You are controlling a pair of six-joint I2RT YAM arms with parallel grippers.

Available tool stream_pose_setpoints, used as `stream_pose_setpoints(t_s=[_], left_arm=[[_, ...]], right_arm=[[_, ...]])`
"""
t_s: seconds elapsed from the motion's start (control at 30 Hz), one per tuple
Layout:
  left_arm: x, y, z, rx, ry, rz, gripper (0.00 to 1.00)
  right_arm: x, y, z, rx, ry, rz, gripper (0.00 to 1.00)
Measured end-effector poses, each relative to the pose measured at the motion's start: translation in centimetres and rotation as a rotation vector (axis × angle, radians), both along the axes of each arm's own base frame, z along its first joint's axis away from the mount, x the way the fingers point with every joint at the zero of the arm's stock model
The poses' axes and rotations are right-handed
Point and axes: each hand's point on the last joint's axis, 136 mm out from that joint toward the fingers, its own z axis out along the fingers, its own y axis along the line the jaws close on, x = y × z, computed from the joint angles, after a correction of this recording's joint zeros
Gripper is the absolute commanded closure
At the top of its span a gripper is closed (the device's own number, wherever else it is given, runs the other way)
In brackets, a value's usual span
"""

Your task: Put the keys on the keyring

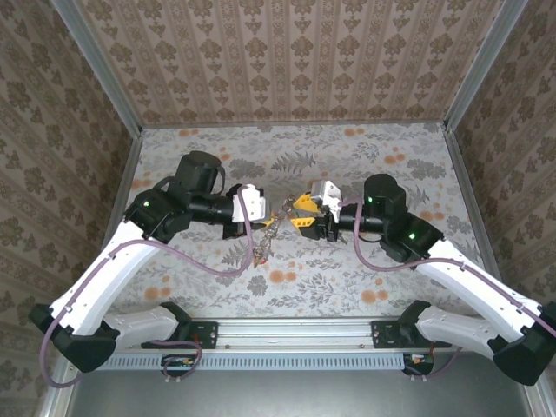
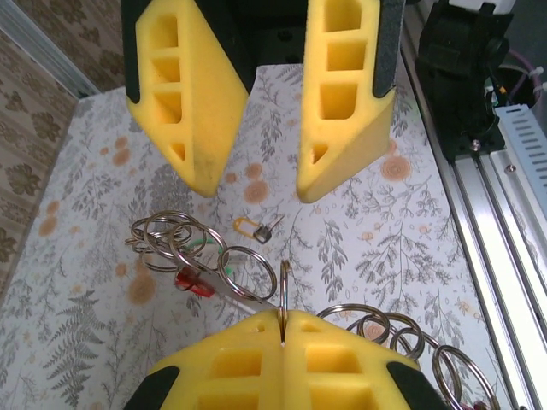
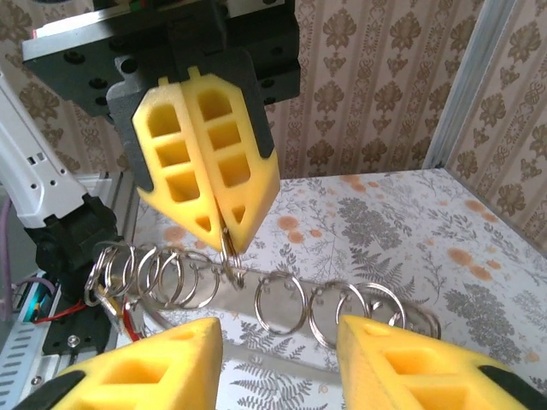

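Observation:
My left gripper (image 2: pixel 283 320) is shut on one thin metal ring of the keyring (image 2: pixel 283 286), a chain of linked steel rings held above the table. The chain trails off to both sides (image 3: pixel 282 301). A red-tagged key (image 2: pixel 195 283) and a green tag (image 2: pixel 202 245) hang among the rings on one side. A yellow-tagged key (image 2: pixel 254 228) lies loose on the table below. My right gripper (image 3: pixel 278 329) faces the left gripper (image 3: pixel 226 243) and stands open just short of the chain, nothing between its fingers. From above, both grippers (image 1: pixel 265 211) (image 1: pixel 294 213) meet at mid-table.
A floral cloth (image 1: pixel 347 165) covers the table, with patterned walls on three sides. The aluminium rail (image 1: pixel 295 334) with both arm bases runs along the near edge. The right arm's black base (image 2: pixel 457 60) stands beside the rail.

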Motion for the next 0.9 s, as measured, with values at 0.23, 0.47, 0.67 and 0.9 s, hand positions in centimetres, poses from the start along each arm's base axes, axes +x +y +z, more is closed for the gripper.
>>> stream_pose_setpoints(t_s=[0.23,0.47,0.67,0.9], left_arm=[[0.8,-0.3,-0.8,0.026,0.004,0.008,1.0],[0.8,-0.3,-0.8,0.026,0.004,0.008,1.0],[0.8,-0.3,-0.8,0.026,0.005,0.008,1.0],[0.7,-0.2,-0.9,0.028,0.008,0.008,1.0]], right_arm=[[-0.2,1.1,-0.5,-0.036,-0.021,0.037,0.69],[-0.8,1.7,-0.4,-0.065,-0.052,0.073,0.72],[-0.8,2.3,-1.4,-0.1,-0.049,0.095,0.74],[-0.4,2.7,-1.6,-0.112,-0.058,0.1,0.91]])
